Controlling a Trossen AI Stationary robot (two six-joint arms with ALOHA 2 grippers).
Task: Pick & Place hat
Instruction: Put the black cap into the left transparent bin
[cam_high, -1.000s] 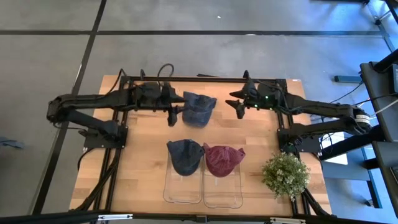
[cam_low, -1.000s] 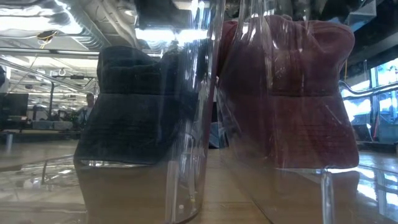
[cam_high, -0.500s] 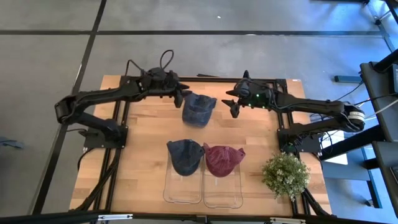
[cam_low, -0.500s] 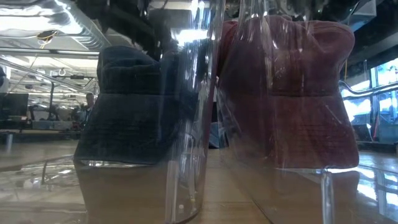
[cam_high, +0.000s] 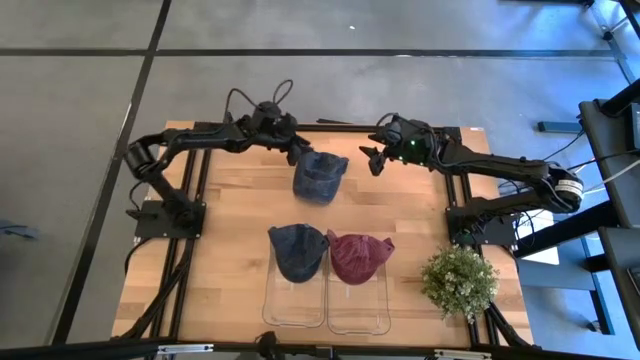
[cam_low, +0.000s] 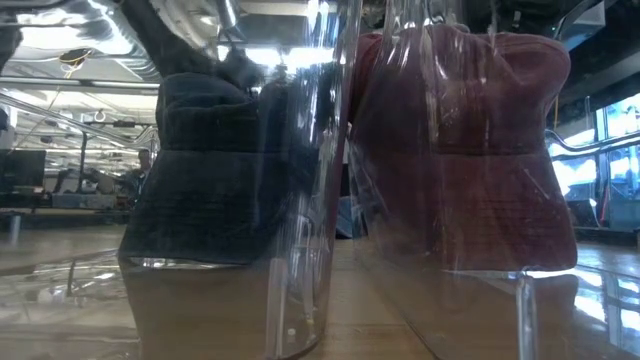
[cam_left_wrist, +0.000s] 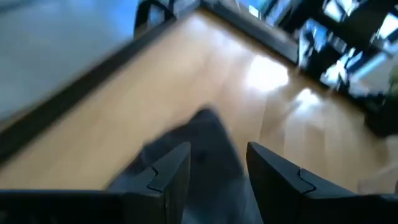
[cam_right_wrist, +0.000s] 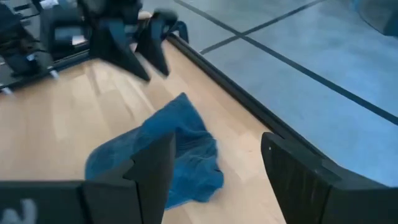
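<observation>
Hat, blue denim (cam_high: 319, 176), lies loose on the wooden table (cam_high: 230, 260) toward twelve o'clock, untouched by either arm. Left gripper (cam_high: 297, 150), fingers parted, hangs at the hat's ten o'clock; right gripper (cam_high: 372, 159), fingers spread wide, at its two o'clock. Both likely flank it for a pickup. Two other caps sit on clear stands (cam_high: 325, 300) toward six o'clock, probably the destination.

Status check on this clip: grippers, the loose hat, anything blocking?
Left gripper open, empty, by blue hat. Right gripper open, empty, hat's other side. Hat flat on table, untouched. Nothing blocking.
</observation>
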